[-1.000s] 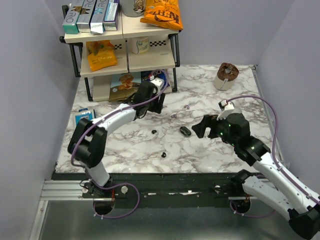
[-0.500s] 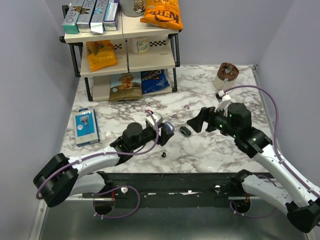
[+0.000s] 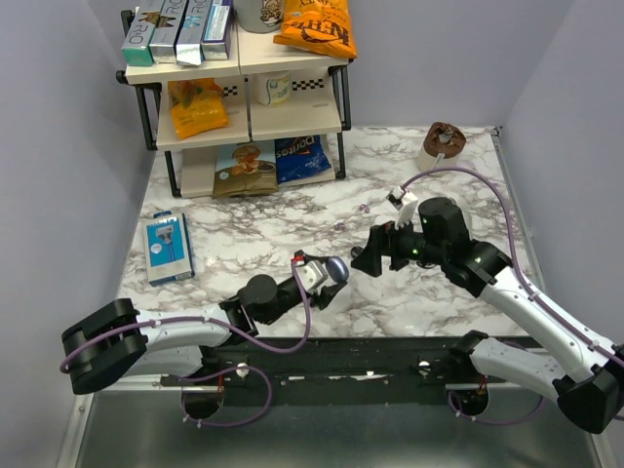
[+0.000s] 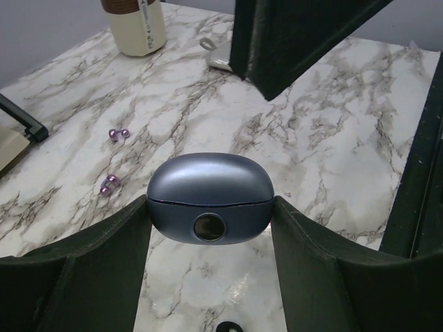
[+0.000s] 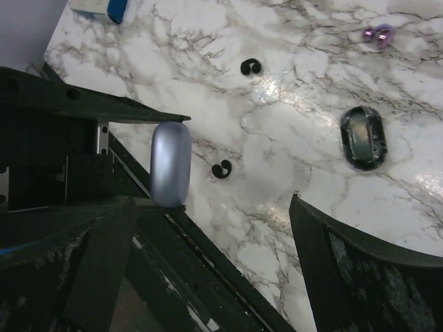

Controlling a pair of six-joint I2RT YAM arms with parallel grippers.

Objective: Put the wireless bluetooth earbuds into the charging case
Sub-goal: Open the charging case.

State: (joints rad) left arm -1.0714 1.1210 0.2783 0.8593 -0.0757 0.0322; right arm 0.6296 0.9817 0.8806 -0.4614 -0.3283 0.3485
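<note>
Left gripper (image 4: 210,220) is pinching the blue-grey charging case (image 4: 208,181) (lid closed). Right gripper (image 5: 213,200) hovers, fingers spread wide, above two black earbuds (image 5: 250,66) lying loose on the marble table (image 5: 208,34).

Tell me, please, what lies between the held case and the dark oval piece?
One black earbud lies there, nearer the case than the oval piece; the right wrist view shows it.

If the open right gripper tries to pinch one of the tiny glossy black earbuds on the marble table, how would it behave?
The tiny glossy black earbud is curled and rounded, so a nudge would probably roll or spin it. Its shine, on the polished marble table, suggests it could slip from the wider fingers of the right gripper. It seems very light.
</note>
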